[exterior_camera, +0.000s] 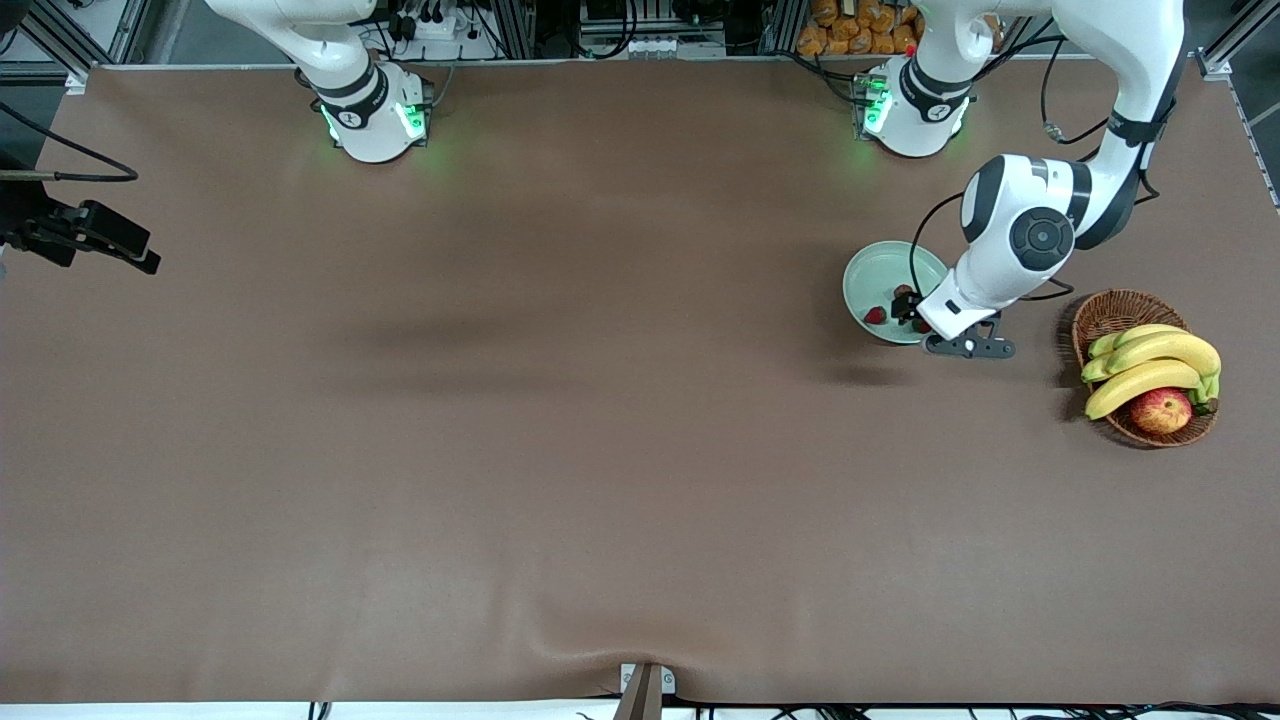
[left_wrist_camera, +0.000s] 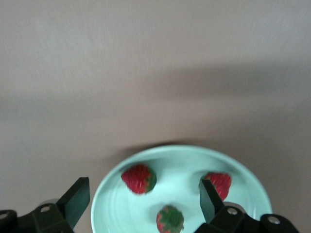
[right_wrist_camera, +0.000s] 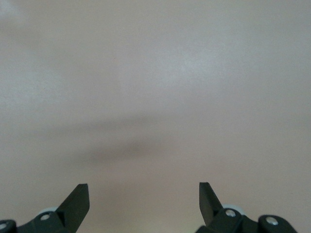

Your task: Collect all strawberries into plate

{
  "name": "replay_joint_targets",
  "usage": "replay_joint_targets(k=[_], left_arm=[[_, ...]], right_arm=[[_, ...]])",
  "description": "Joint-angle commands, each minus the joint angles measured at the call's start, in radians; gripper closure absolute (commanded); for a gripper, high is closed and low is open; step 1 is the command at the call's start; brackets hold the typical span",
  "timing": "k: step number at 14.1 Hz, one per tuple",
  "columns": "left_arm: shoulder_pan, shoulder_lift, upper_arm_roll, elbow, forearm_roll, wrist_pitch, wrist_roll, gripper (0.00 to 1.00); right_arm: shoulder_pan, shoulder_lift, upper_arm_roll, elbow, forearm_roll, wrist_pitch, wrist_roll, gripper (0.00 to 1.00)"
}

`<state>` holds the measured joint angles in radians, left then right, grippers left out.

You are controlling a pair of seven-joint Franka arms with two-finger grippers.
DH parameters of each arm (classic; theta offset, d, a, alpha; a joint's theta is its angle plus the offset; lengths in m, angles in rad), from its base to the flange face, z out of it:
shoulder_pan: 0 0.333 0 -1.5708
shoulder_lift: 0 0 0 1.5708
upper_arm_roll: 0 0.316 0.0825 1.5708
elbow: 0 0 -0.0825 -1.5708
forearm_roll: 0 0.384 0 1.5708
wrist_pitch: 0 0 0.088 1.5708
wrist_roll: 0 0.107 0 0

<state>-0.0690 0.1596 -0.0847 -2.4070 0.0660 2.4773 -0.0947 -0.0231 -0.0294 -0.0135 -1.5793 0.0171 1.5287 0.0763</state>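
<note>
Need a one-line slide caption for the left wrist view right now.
Left gripper open above the mint-green plate, three strawberries lying in it.

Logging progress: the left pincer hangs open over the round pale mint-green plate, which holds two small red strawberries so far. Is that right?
Not quite: the left wrist view shows three small red strawberries lying in the round pale mint-green plate, not two. The rest stands: the left pincer hangs open over that plate.
</note>
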Motion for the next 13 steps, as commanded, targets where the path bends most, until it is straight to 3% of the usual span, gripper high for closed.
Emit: replay_joint_targets(k=[1,5,13], left_arm=[[-0.005,0.084,-0.001,0.139,0.000,-0.008,0.012,0.00],[-0.038,0.158,0.002,0.274,0.000,-0.008,0.003,0.00],[0.021,0.185,0.011,0.414,0.041,-0.009,0.009,0.00]], right_arm=[[-0.014,-0.012,0.015,0.022,-0.006,-0.047,0.003,0.00],[-0.012,-0.012,0.013,0.022,-0.009,-0.053,0.003,0.00],[-0.023,-0.012,0.012,0.024,-0.014,-0.065,-0.066,0.00]])
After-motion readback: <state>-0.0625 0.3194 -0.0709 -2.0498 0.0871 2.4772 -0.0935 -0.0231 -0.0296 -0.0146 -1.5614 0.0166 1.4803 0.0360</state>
